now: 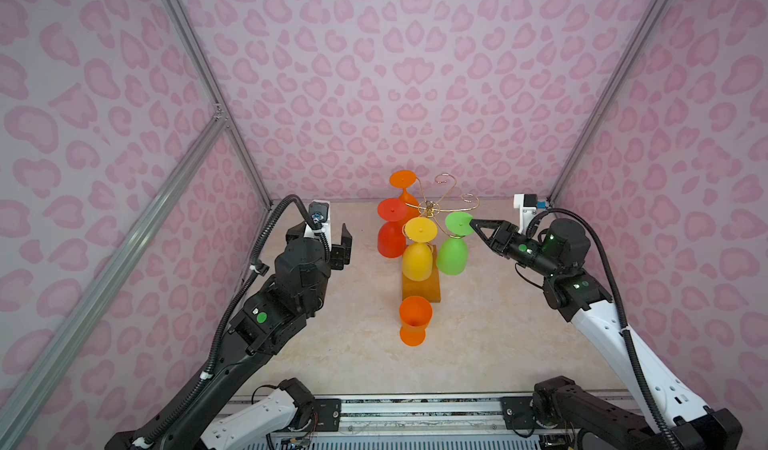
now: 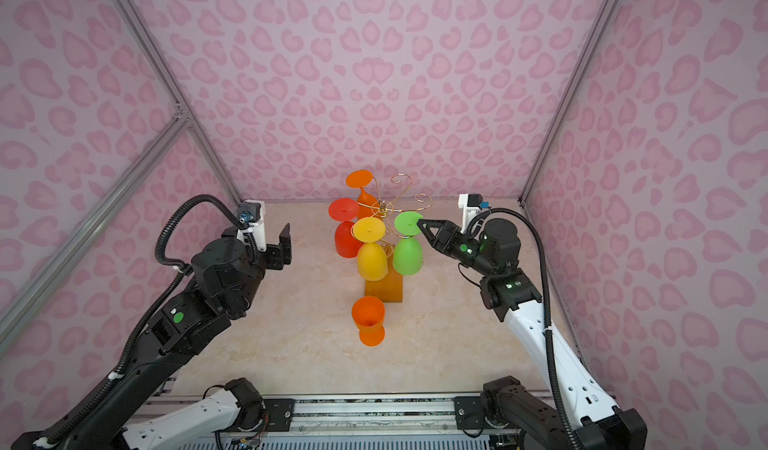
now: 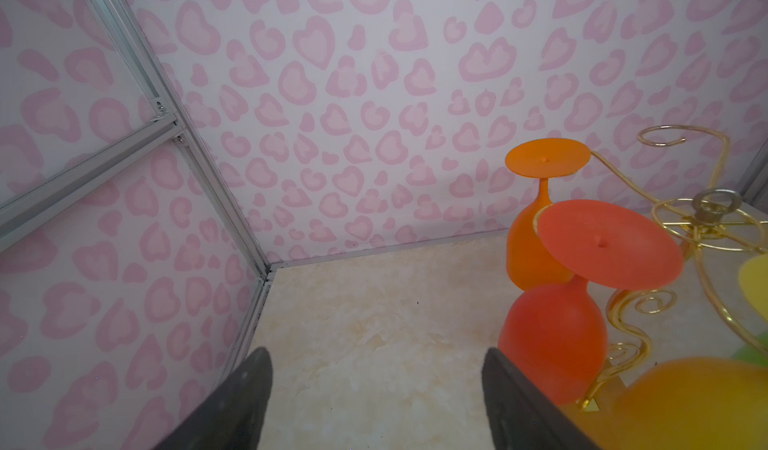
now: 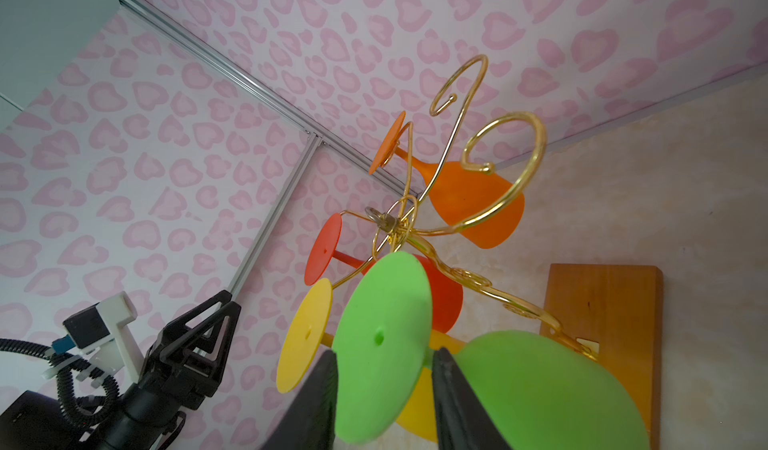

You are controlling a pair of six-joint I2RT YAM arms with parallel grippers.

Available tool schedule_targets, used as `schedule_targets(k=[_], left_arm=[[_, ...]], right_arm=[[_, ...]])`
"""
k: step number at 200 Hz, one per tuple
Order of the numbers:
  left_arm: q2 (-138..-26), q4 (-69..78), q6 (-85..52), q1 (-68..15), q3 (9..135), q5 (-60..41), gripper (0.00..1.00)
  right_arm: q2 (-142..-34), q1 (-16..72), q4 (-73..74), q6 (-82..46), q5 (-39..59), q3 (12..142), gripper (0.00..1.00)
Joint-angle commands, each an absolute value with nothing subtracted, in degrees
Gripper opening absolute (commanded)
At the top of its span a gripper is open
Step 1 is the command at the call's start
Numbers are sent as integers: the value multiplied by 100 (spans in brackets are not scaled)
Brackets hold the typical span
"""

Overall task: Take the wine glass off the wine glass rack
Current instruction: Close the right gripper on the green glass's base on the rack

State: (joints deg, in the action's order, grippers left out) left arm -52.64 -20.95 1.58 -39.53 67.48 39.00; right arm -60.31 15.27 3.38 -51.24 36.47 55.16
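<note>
right wrist view: right pincer [image 4: 385,353] straddles green wine glass [image 4: 548,390] foot, grip unclear.

one glass [image 1: 415,321] before the rack [image 1: 422,292]

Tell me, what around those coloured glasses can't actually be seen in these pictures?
Green glass stem: right wrist view, hidden behind its own foot and the dark jaws; contact unclear.
Rack's wooden base: both top views, partly covered by the yellow glass.
Yellow glass, left wrist view: blurred, cut off by the edge.
Standing orange glass: outside both wrist views.
</note>
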Motion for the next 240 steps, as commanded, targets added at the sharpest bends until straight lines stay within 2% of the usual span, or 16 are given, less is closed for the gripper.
schedule_targets(k=[1, 71, 140, 240], left_arm=[[-5263, -1832, 89, -3921, 6732, 3766, 81], [-5193, -1849, 53, -3858, 6697, 3610, 81], [-5253, -1821, 10, -3773, 6637, 3420, 81], [-5206, -1784, 11, -3682, 6514, 3340, 80]], right_arm=[[-6071, 1537, 475, -5054, 3551, 5544, 39], [-6258, 1556, 610, -5136, 3562, 5599, 37], [-6249, 1589, 667, -5236, 3540, 5596, 31], [-6319, 1582, 1283, -5825, 3840, 5488, 15]])
